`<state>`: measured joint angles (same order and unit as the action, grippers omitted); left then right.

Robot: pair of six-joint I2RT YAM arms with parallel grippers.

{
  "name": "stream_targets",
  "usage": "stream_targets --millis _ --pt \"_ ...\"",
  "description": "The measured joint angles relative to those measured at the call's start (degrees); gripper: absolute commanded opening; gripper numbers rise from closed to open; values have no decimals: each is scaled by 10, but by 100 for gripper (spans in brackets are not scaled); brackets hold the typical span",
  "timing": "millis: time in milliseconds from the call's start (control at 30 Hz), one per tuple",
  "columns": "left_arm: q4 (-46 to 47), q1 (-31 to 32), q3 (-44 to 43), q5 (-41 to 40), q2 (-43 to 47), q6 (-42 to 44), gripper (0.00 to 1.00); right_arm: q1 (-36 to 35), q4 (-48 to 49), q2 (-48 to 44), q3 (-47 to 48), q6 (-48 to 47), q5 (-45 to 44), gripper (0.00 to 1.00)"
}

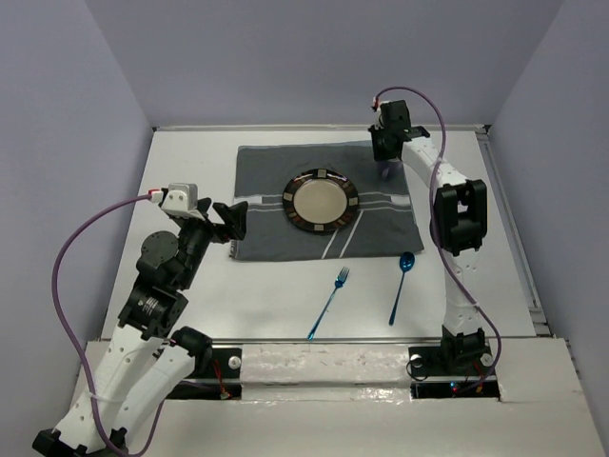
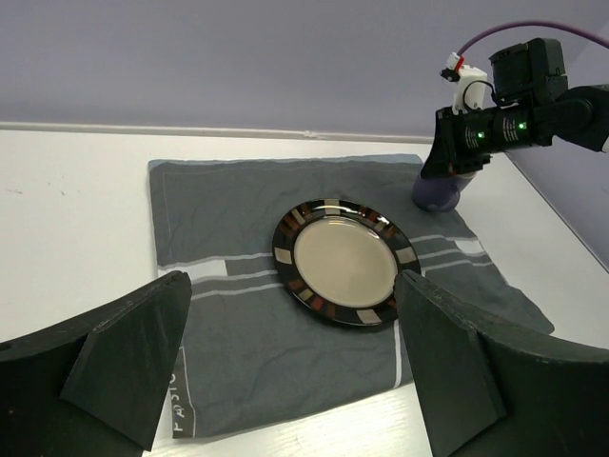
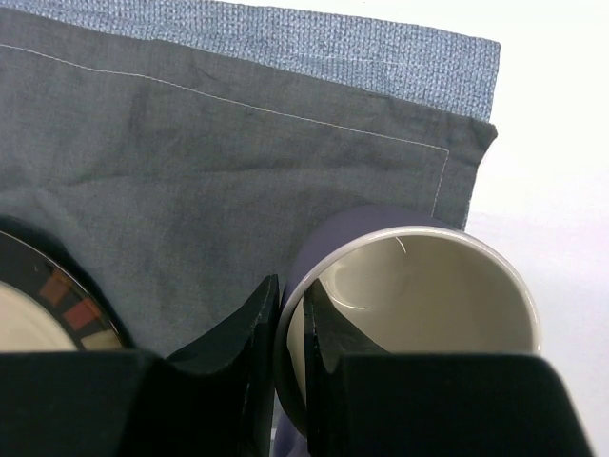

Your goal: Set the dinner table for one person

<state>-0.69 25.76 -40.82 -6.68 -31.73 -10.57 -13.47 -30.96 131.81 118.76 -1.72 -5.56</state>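
My right gripper (image 3: 290, 307) clamps the purple cup's (image 3: 428, 286) wall, 1 finger inside, standing it on the placemat's (image 1: 266, 190) far right corner. My left gripper (image 1: 235, 217) hovers spread apart beside the placemat's left edge, above the white counter (image 1: 190, 162).

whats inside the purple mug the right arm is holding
The mug shows a cream inner wall with no contents visible. One finger of the right gripper sits inside the rim, pinching the wall against the outer finger. The mug's bottom is hidden behind the gripper body.
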Motion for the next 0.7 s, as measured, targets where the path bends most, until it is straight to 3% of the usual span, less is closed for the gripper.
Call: stream_targets --millis 133,167,200,233,267,333,433,700 --pt "0 -3 0 0 -2 0 99 0 -1 6 2 0 1 1" --pt "0 -4 0 0 -3 0 99 0 -1 8 3 0 1 5" --pt "0 -4 0 0 -4 0 99 0 -1 10 3 1 1 11" --pt "0 -4 0 0 -7 0 99 0 -1 11 3 1 1 29" --pt "0 -4 0 1 -7 0 99 0 -1 12 4 1 1 37" --pt "0 -4 0 2 -10 0 99 0 -1 13 5 3 0 52" --pt "0 -4 0 2 -14 0 99 0 4 13 6 1 -8 65" --pt "0 -7 0 2 -27 0 99 0 9 -7 0 12 -5 80"
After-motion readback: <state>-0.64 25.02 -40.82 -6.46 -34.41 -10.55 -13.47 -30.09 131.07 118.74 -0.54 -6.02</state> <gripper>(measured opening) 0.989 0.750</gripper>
